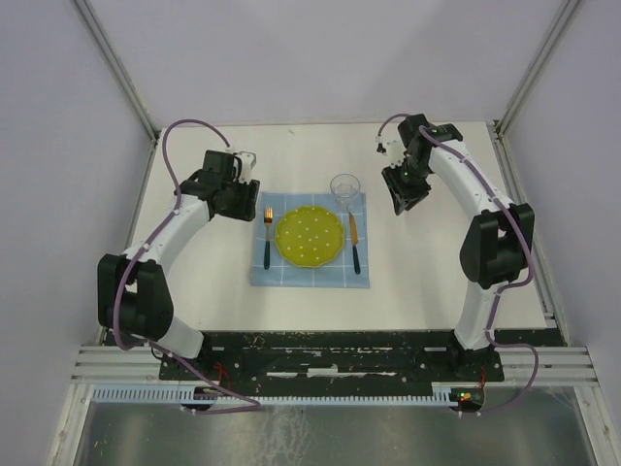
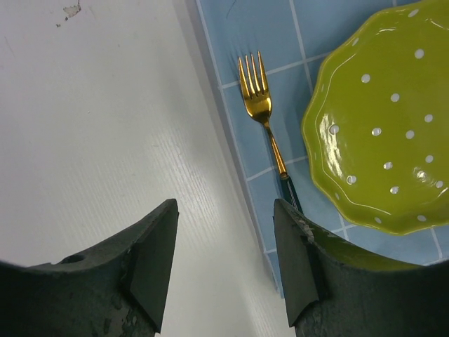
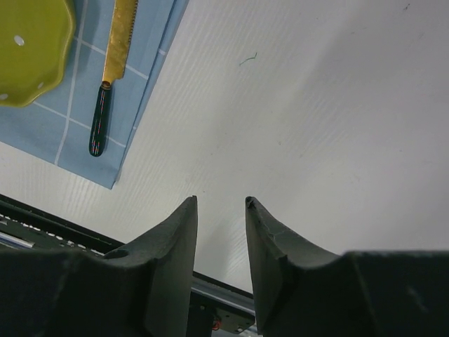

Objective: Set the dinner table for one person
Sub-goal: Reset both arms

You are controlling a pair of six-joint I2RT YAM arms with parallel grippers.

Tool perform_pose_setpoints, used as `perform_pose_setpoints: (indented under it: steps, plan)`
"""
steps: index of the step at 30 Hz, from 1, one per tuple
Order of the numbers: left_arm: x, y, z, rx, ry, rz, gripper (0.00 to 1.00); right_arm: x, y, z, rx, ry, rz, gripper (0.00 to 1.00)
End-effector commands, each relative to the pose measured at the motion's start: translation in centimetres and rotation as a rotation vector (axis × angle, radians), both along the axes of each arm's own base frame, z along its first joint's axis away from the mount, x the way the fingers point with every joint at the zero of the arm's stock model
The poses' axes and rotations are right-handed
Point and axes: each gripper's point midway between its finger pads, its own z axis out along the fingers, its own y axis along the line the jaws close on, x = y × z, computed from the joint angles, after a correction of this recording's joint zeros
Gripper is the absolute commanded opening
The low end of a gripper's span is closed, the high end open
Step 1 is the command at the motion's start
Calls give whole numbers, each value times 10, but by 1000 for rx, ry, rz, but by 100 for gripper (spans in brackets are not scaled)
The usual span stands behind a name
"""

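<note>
On the off-white dinner table (image 1: 213, 282) lies a light-blue gridded cloth (image 1: 310, 274). A yellow-green dotted plate (image 1: 310, 235) sits in its middle. A gold fork (image 1: 267, 240) with a dark handle lies left of the plate, a gold knife (image 1: 355, 240) right of it, and a clear glass (image 1: 344, 186) stands at the cloth's far right corner. My left gripper (image 1: 246, 206) hovers open just left of the cloth, over bare table (image 2: 105, 140), with the fork (image 2: 261, 112) and plate (image 2: 382, 126) ahead. My right gripper (image 1: 403, 199) is open and empty, to the right of the cloth.
In the right wrist view the knife (image 3: 112, 77) and cloth edge (image 3: 140, 140) lie at upper left, with the plate's rim (image 3: 31, 49) beside them. The table's near edge and black base rail (image 1: 330, 345) run below the cloth. Grey walls enclose the table on three sides.
</note>
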Motion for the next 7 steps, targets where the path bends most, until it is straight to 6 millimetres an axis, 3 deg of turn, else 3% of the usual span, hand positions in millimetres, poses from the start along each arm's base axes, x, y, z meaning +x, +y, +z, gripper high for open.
perform_pose_setpoints:
  steps: [1,7]
  plan:
    - [14,-3,25,-45,-63,57,63,4,5,25,23,-96,16,42]
    - [19,3,30,-21,-91,79,68,5,19,39,58,-156,87,39]
